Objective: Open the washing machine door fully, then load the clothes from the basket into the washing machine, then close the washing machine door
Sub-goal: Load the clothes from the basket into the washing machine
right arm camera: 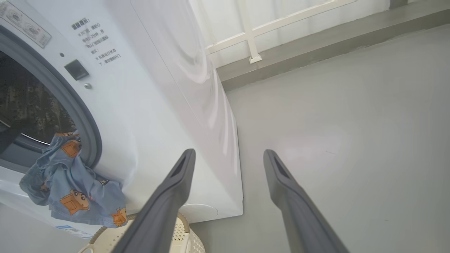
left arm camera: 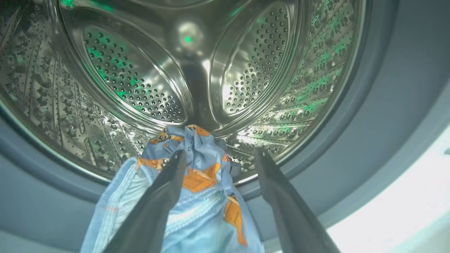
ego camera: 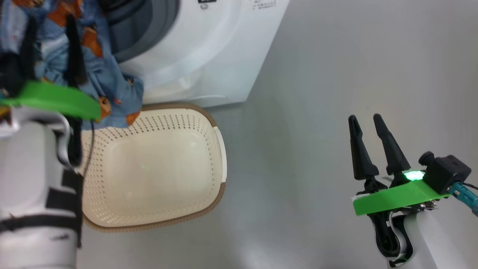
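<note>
**A:** Looking at the left end effector (left arm camera: pixel 220 154), how wide does it stand?

**B:** Wide open. Its two fingers (left arm camera: pixel 158 207) are spread well apart at the mouth of the washing machine (ego camera: pixel 209 56), pointing into the steel drum (left arm camera: pixel 133 88).

**A:** Does it have hold of the clothes (left arm camera: pixel 200 179)?

**B:** No pinch that I can see. The blue bundle with orange figures lies between the spread fingers and drapes against one of them. The other finger stands clear of the cloth in the left wrist view.

**A:** Where are the clothes, exactly?

**B:** On the lower lip of the opening. The top of the bundle reaches just past the grey gasket (left arm camera: pixel 369 140) to the edge of the drum. The rest hangs down outside over the white front, above the near rim of the basket (ego camera: pixel 168 123).

**A:** And the basket?

**B:** On the floor (ego camera: pixel 317 74) right in front of the washing machine, with its cream bottom bare.

**A:** What about the right end effector (ego camera: pixel 365 118)?

**B:** It is open too, with its fingers parted and nothing between them or touching them. It hangs over the grey floor, well to the right of the basket, with the side of the washing machine ahead of it.
</note>
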Controlling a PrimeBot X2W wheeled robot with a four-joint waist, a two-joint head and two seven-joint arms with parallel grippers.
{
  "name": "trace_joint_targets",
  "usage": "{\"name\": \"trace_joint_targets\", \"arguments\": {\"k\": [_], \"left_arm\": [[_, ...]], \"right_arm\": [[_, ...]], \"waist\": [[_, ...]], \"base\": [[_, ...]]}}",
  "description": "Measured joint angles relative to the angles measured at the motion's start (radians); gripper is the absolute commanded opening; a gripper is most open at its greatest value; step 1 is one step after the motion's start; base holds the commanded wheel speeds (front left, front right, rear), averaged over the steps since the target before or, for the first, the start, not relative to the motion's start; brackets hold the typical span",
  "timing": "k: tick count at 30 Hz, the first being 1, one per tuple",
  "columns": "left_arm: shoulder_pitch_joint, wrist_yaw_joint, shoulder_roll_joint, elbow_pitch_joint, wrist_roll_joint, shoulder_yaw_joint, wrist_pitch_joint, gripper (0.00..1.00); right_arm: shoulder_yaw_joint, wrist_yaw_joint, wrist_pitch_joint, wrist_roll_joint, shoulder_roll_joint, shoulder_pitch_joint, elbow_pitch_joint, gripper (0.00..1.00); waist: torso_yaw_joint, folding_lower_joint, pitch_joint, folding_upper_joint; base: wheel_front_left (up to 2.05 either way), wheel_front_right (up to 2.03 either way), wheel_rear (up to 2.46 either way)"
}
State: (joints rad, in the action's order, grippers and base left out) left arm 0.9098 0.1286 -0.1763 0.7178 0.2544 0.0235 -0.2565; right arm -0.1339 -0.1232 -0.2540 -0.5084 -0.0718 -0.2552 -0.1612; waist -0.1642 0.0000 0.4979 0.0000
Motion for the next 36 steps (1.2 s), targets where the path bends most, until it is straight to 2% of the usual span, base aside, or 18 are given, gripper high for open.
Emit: {"name": "trace_joint_targets", "arguments": {"k": [21,36], "left_arm": [[-0.456,0.000,0.064,-0.172,0.009,-0.022,0.001,1.00],[-0.678,0.000,0.071,-0.276,0.019,-0.022,0.001,1.00]], "right_arm": [[0.021,0.000,0.000,-0.002,-0.085,0.158,-0.029,1.00],[0.040,0.000,0.000,-0.005,-0.093,0.229,-0.035,1.00]], "waist": [[0.101,0.0000,-0.248,0.0000],[0.160,0.0000,-0.356,0.0000]], "base": [[0.00,0.00,0.00],[0.00,0.00,0.00]]}}
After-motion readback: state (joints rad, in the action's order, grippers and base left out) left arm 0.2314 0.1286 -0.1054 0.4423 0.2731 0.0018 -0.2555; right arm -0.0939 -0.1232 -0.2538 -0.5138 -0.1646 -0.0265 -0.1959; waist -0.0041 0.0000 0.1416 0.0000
